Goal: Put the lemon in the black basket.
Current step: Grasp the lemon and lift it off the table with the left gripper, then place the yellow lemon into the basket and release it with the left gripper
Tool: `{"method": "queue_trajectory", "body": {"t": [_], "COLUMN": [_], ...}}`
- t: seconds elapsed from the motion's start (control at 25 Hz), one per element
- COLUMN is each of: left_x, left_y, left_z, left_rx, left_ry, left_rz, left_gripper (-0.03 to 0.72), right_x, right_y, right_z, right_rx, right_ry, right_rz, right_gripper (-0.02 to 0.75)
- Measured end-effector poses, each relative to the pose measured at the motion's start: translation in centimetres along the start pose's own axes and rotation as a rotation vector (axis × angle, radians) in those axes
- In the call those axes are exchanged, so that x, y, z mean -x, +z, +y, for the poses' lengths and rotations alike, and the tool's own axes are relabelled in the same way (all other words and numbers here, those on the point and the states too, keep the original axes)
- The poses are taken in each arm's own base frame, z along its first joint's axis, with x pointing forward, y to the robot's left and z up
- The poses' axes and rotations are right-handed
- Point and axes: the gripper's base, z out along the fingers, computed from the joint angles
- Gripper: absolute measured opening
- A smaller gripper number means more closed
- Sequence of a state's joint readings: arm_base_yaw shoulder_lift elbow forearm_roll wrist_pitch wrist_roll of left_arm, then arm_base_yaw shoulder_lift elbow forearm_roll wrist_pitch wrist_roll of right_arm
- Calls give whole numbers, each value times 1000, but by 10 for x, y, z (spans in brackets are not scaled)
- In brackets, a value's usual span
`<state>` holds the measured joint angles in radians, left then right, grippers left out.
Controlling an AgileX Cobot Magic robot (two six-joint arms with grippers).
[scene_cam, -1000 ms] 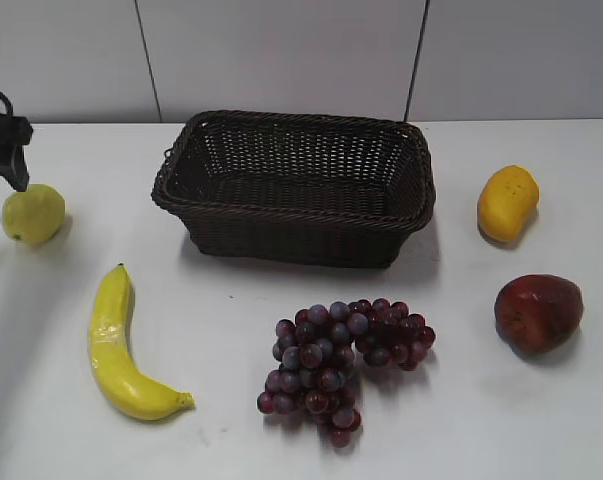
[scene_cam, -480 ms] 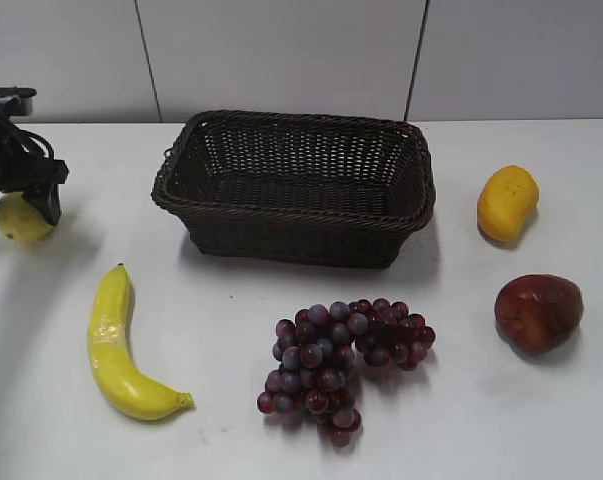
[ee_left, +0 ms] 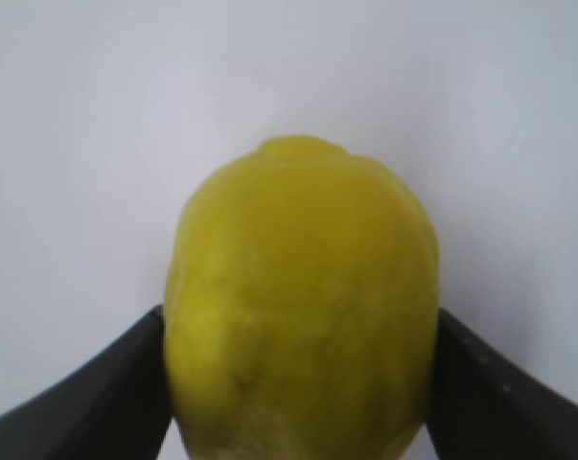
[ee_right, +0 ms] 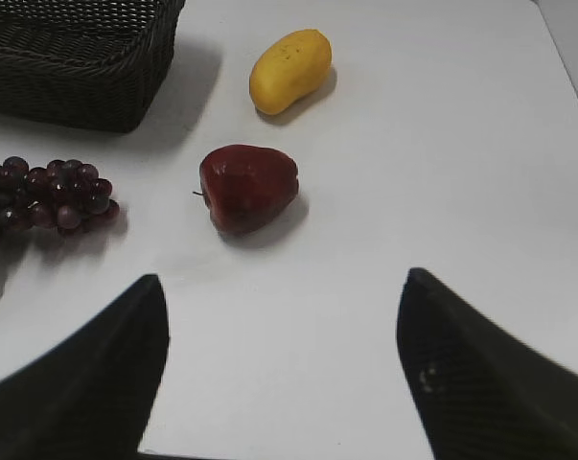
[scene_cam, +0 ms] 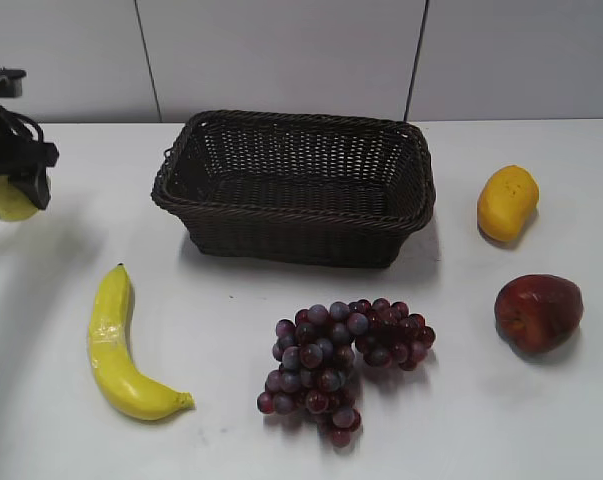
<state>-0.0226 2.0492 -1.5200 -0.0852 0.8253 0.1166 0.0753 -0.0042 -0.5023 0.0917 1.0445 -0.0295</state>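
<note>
The lemon (scene_cam: 5, 200), pale yellow-green, hangs at the far left of the exterior view, held by my left gripper (scene_cam: 11, 185) above the white table. In the left wrist view the lemon (ee_left: 303, 307) fills the space between both dark fingers, which press on its sides. The black basket (scene_cam: 296, 185), a dark woven wicker box, stands empty at the back middle, to the right of the lemon. Its corner also shows in the right wrist view (ee_right: 78, 57). My right gripper (ee_right: 281, 326) is open and empty above bare table; it does not show in the exterior view.
A banana (scene_cam: 121, 345) lies front left. A bunch of purple grapes (scene_cam: 341, 360) lies in front of the basket. An orange-yellow oblong fruit (scene_cam: 507, 203) and a dark red fruit (scene_cam: 538, 312) lie at the right.
My left gripper came down over the lemon, closed on it and lifted it off the table, up and slightly left. The other fruits and the basket have not moved.
</note>
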Motion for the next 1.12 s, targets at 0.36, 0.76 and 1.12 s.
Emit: {"method": "queue_trajectory", "body": {"t": [0.36,0.76,1.12], "left_x": [36,57,32], "left_y": [-103,-122,-41], "left_z": [-37,-163,-243], "left_rx": [13,-70,-167], "left_ry": [186,619,799], "left_rz": [-354,-569,-446], "left_gripper": [545,545,545], "right_x": [0,0,0], "right_y": [0,0,0], "right_z": [0,0,0], "right_rx": [0,0,0], "right_ry": [0,0,0], "right_rz": [0,0,0], "right_gripper": [561,561,561]}}
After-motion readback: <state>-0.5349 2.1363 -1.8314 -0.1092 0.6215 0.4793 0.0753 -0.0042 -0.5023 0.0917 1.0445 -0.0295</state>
